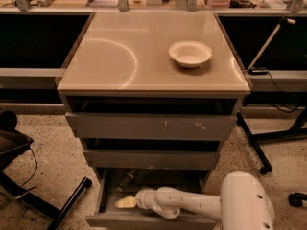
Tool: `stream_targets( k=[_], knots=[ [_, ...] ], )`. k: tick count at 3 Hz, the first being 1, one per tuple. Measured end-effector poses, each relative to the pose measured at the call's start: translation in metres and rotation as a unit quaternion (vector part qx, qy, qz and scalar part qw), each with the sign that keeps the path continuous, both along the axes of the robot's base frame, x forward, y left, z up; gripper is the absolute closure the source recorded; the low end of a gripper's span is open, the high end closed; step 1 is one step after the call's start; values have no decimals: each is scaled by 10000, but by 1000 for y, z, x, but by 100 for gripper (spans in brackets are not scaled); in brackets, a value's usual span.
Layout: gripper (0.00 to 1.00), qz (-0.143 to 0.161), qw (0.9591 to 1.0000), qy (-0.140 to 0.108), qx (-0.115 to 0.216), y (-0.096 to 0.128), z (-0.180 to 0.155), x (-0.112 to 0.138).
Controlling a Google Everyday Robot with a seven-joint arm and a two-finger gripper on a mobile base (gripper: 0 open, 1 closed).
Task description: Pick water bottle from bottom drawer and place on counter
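- As the hand sits low inside the bottom drawer, near its left front part, the water bottle lies from it straight toward the back of the tray.
- The bottle seems to lie on its side, with its long axis slanting from front-left to back-right. It is in the shadow under the middle drawer, so I cannot say which way the cap points.
- I cannot tell how far the hand is open. I see nothing held in it, and hand and bottle look near but apart.
- The single arm enters from the right and lies across the tray.
- I judge the next move to be a short reach toward the back, with the wrist turned across the bottle's axis. The middle drawer overhangs that place, so there is little room for lifting until the bottle is drawn forward.
- The table is the smooth, glossy tan top of the cabinet. A white bowl stands on its right part, so I think the left side, with the curved mark, suits the placing better.
- Around the cabinet I see a speckled floor and black stand legs on both sides.
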State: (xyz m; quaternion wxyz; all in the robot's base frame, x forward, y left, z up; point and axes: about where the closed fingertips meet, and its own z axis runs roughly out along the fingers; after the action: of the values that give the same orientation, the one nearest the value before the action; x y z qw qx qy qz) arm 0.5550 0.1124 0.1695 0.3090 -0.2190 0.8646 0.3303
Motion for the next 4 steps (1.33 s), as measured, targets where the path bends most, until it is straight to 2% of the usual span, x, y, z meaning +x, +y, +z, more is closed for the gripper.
stream_targets(
  k=[1,2,3,4],
  knots=[
    [0,-9,10000,14,1,0,-1,0],
    [0,-361,9993,-117,-21,10,-6,16],
    [0,-1214,9907,-608,-33,12,-15,59],
    [0,-1396,9873,-726,219,34,5,73]
  ],
)
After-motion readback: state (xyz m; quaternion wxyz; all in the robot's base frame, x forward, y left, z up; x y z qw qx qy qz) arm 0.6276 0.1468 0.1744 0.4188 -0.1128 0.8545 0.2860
